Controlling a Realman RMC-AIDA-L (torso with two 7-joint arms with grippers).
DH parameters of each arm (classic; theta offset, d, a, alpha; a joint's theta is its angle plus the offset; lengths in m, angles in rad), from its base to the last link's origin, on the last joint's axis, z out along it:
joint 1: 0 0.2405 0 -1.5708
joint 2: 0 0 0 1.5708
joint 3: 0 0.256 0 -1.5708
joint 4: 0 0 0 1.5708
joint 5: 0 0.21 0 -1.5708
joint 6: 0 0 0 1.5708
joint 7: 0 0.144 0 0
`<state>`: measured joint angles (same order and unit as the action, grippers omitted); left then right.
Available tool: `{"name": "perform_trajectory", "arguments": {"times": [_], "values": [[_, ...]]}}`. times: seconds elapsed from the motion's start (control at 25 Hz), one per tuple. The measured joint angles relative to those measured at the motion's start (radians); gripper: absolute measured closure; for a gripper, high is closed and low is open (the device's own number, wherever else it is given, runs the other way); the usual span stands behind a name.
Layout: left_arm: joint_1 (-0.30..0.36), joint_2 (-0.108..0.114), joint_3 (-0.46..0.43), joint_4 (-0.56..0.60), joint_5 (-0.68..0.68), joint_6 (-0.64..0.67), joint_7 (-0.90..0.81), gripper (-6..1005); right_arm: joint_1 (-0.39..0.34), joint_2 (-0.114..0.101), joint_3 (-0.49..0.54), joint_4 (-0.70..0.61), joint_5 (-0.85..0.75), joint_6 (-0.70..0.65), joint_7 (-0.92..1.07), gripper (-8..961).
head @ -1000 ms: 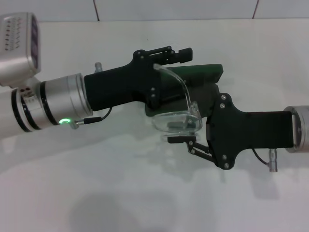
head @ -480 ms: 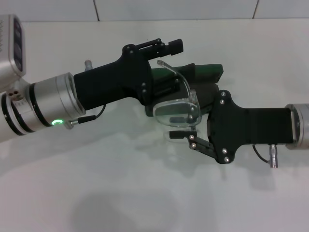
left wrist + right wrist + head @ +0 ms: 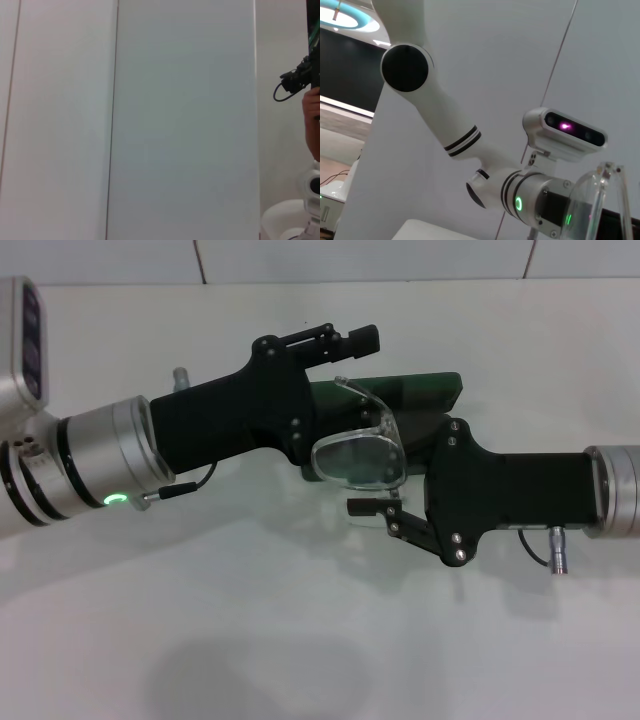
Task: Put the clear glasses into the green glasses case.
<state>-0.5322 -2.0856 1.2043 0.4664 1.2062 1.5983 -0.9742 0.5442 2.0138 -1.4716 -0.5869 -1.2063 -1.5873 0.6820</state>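
1. Landmark: the case [image 3: 425, 390], dark green, lies on the white table [image 3: 300, 640] with its long axis across the robot's front. Only its far rim and right end show; the rest is hidden behind both grippers.

2. Right gripper [image 3: 385, 495]: nearest the onlooker, reaching in from the case's right side. One finger shows in front of the case, below the lens. The other finger shows only faintly, through and beside the glasses; the gripper is nearly closed and has hold of them.

3. Glasses [image 3: 358, 458]: clear, raised over the near left part of the case, lens facing the onlooker, one temple arm arching back over the case. Their long axis does not run parallel to the case. In the right wrist view the clear frame [image 3: 600, 200] stands close before that camera.

4. Left gripper [image 3: 335, 390]: reaching in from the case's left side. One finger shows beyond the case's far rim; the other is hidden behind the glasses. Its spread cannot be told.

5. Governing relation: the glasses lie directly above the case and between the two grippers. Both arms are about equally near. The coming move is judged to be a short descent into the case, once the two long axes are aligned.

6. Risk, as a judgement: a tilted temple arm may catch the case rim.

7. Writing: none legible on the case or the glasses. A green ring light shows on the left wrist [image 3: 115, 500].
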Motion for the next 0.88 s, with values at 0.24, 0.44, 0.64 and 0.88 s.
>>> {"name": "perform_trajectory", "arguments": {"times": [0.24, 0.44, 0.64, 0.88], "values": [[0.003, 0.001, -0.002, 0.004, 0.001, 0.000, 0.019, 421, 0.000, 0.000, 0.001, -0.006, -0.001, 0.026, 0.046, 785], [0.003, 0.002, -0.002, 0.006, 0.003, 0.000, 0.022, 421, 0.000, -0.001, 0.002, -0.007, -0.001, 0.035, 0.058, 783], [0.003, 0.004, 0.001, 0.006, 0.003, 0.000, 0.024, 420, 0.003, -0.002, 0.011, -0.007, -0.002, 0.049, 0.080, 782], [0.003, 0.004, 0.000, 0.006, 0.004, 0.000, 0.025, 419, 0.004, -0.003, 0.025, -0.008, -0.003, 0.049, 0.081, 780]]}}
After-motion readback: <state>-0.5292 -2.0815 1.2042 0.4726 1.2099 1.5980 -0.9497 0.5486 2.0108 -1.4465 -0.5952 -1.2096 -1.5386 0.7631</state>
